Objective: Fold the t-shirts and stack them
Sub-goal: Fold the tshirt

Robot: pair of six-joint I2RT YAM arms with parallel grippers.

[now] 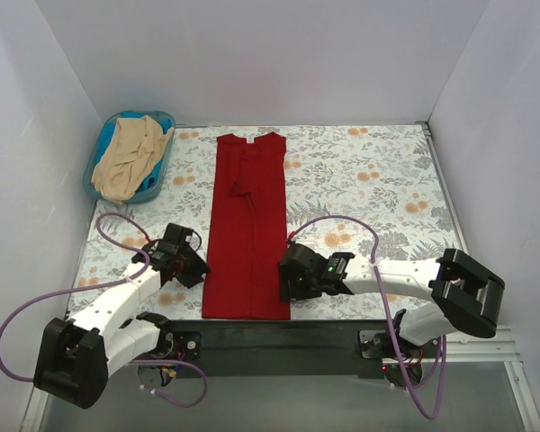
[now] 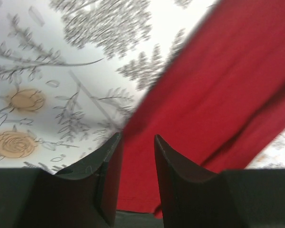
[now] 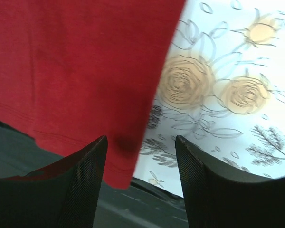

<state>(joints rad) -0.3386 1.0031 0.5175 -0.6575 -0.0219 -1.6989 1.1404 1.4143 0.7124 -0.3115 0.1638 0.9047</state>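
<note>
Floral table (image 1: 369, 180), red t-shirt (image 1: 247, 236) edges beneath jaws

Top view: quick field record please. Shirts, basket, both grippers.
red t-shirt: flat on the table, folded into a long narrow strip, collar at the far end, hem at the near edge
beige t-shirt: crumpled in the blue basket, far left corner
left gripper: jaws apart, low at the strip's left edge near the hem
right gripper: jaws wide apart, at the strip's right hem corner
stack: not yet started
</note>
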